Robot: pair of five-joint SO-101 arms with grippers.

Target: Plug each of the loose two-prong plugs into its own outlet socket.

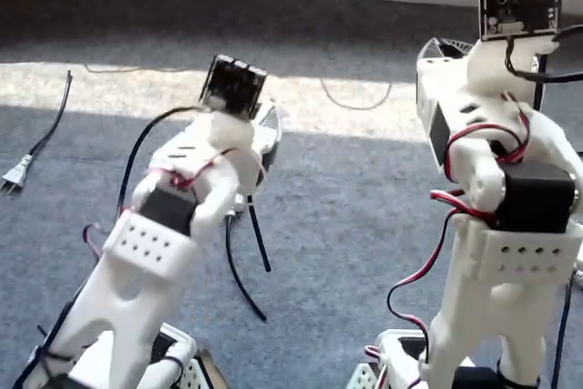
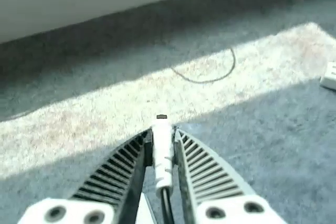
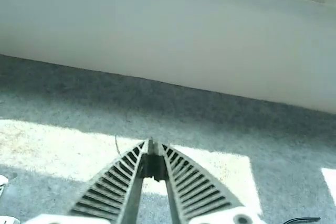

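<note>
My left gripper (image 2: 162, 132) is shut on a white two-prong plug (image 2: 162, 150), held lengthwise between the ribbed fingers with its dark prong end (image 2: 161, 116) sticking out past the tips. The plug's black cord (image 1: 244, 266) hangs under that arm down to the carpet. A second loose plug (image 1: 11, 176) with a black cord lies on the carpet at the far left. A white block (image 2: 329, 75), perhaps part of the outlet, shows at the edge of the left wrist view. My right gripper (image 3: 151, 146) is held above the carpet, shut with its tips together.
Grey carpet (image 1: 346, 216) covers the floor, crossed by a sunlit band (image 1: 137, 88). A thin wire loop (image 2: 210, 74) lies in the sunlit band. A pale wall (image 3: 168, 24) runs along the far side. Both arm bases (image 1: 401, 362) stand at the near edge.
</note>
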